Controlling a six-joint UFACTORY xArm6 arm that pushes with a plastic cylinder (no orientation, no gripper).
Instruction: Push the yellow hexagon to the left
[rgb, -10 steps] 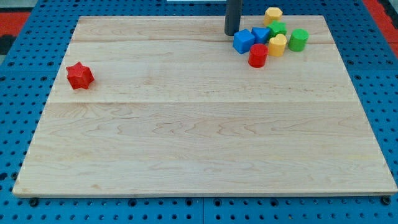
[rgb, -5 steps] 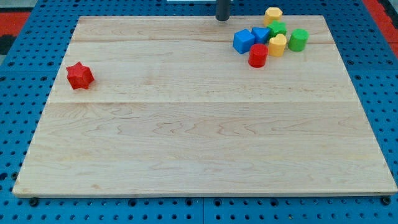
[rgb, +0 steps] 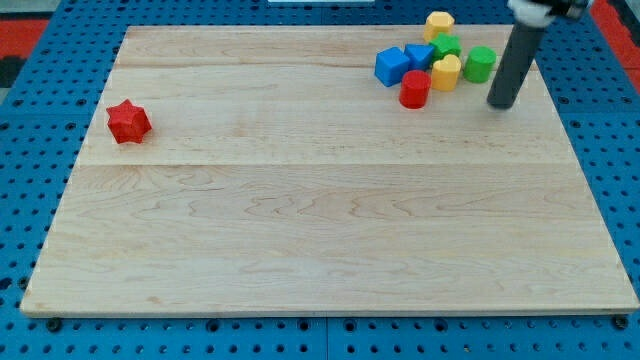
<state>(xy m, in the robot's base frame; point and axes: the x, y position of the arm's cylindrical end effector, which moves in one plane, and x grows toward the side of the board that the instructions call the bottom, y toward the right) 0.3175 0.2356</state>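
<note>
Now, my tip (rgb: 503, 104): bare rod, no gripper to open or close; at cluster's right, below green block (rgb: 480, 63)
Yellow hexagon (rgb: 446, 72): up-left of tip; green block partly between

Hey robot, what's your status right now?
My tip at cluster's right, beside green cylinder. Yellow hexagon untouched. Red cylinder and blue blocks crowd its front-left.

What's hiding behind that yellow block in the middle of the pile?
Behind the yellow block sits a green block, its lower part covered. Farther back stands the yellow hexagon. My tip is off to the right.
</note>
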